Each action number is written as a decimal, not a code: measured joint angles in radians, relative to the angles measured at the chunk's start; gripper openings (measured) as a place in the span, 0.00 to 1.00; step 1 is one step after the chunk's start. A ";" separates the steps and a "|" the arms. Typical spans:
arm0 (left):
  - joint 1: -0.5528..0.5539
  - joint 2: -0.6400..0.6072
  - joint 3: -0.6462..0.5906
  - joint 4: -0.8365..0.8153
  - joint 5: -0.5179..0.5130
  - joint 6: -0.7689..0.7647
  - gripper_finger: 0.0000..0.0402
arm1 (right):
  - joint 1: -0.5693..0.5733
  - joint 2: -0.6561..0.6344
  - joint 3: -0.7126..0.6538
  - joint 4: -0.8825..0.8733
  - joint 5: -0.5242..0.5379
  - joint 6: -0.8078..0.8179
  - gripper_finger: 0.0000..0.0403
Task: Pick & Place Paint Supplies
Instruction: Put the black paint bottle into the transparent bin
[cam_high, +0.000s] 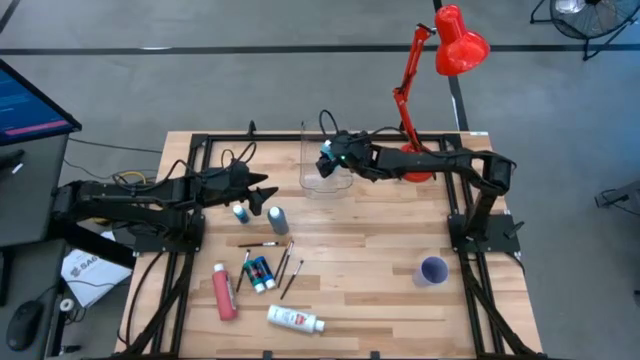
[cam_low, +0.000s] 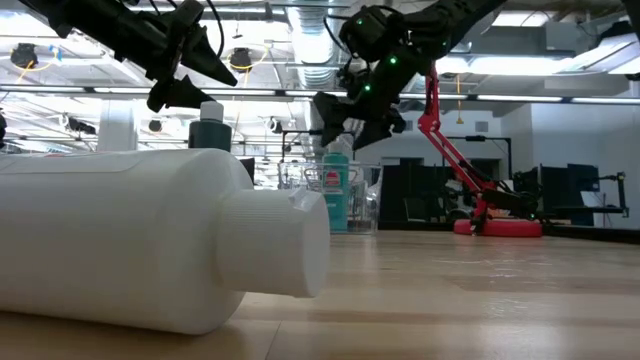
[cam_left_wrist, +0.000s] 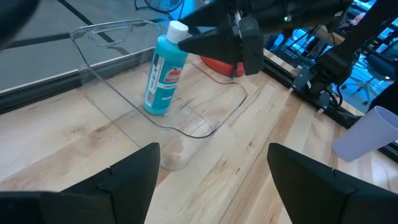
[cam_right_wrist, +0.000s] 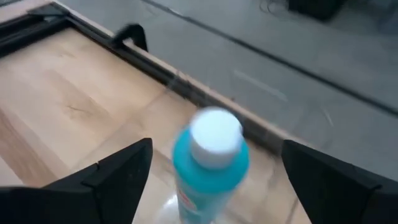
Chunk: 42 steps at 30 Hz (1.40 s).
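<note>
A light blue paint bottle (cam_left_wrist: 163, 71) with a white cap (cam_right_wrist: 215, 130) stands upright on its base inside the clear box (cam_high: 325, 168) at the table's far middle. My right gripper (cam_right_wrist: 216, 149) hovers open just above it, its fingers on either side of the cap and apart from it. My left gripper (cam_high: 265, 192) waits open at the table's left, above a small blue-green bottle (cam_high: 241, 212) and a grey bottle (cam_high: 277, 220). Nearer the front lie a pink-red tube (cam_high: 224, 292), a white tube (cam_high: 295, 319), small blue-green bottles (cam_high: 260, 272) and thin dark brushes (cam_high: 285, 262).
A purple cup (cam_high: 433, 271) stands at the right near my right arm's base. A red desk lamp (cam_high: 440, 60) rises at the far right, to the right of the clear box. Bare wood lies across the middle and right of the table (cam_high: 380, 240).
</note>
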 joint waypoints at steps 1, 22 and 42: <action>0.000 0.000 0.000 0.000 0.000 0.000 0.73 | 0.000 0.000 0.000 -0.027 -0.001 0.027 0.87; 0.000 0.000 0.000 0.001 0.235 -0.033 0.73 | 0.182 -0.298 0.001 -0.236 -0.107 0.031 0.87; -0.075 -0.126 0.015 -0.073 0.589 -0.125 0.69 | 0.401 -0.399 0.002 -0.217 -0.108 0.042 0.84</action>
